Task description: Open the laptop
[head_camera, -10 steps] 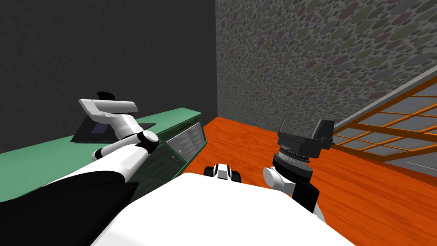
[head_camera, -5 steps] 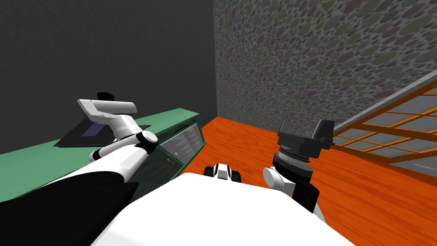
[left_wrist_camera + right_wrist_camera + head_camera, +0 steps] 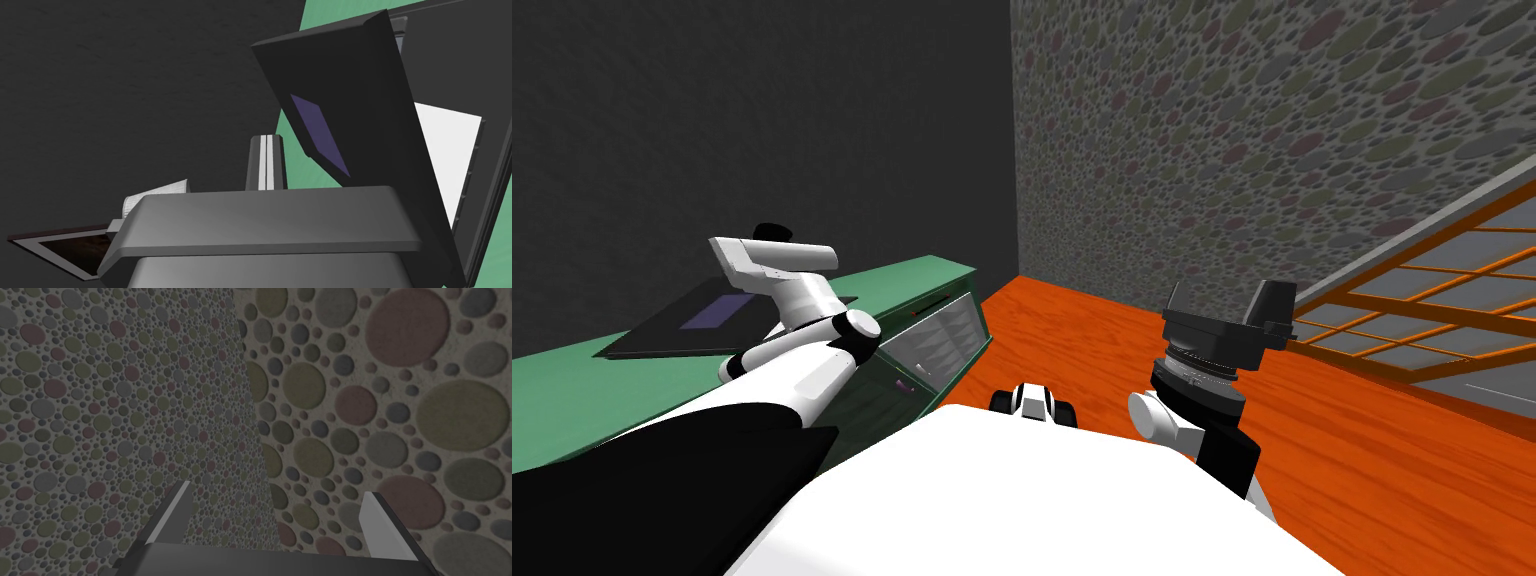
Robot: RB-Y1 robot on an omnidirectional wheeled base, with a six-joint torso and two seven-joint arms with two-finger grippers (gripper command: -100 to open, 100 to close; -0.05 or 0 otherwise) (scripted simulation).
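The green cabinet point(image 3: 932, 275) stands against the dark wall and serves as the reference body. The laptop point(image 3: 662, 335), dark grey, rests on the cabinet's top, back from its glass-fronted side point(image 3: 942, 335). Its long axis runs along the cabinet's length.

The left wrist view shows two panels standing apart at an angle. One is dark and carries a purple rectangle point(image 3: 320, 132). The other, behind it, is dark-framed with a white face point(image 3: 445, 160). The purple-marked face is turned toward the wrist camera, and strips of the green top show around the panels. Where the hinge lies cannot be told.

The left gripper point(image 3: 266, 145) reaches over the cabinet top, its two fingers pressed together with nothing between them. It is just beside the purple-marked panel; contact cannot be told.

The right gripper point(image 3: 280, 493) is held well apart from the cabinet, above the orange floor point(image 3: 1112, 340), with its fingers spread.
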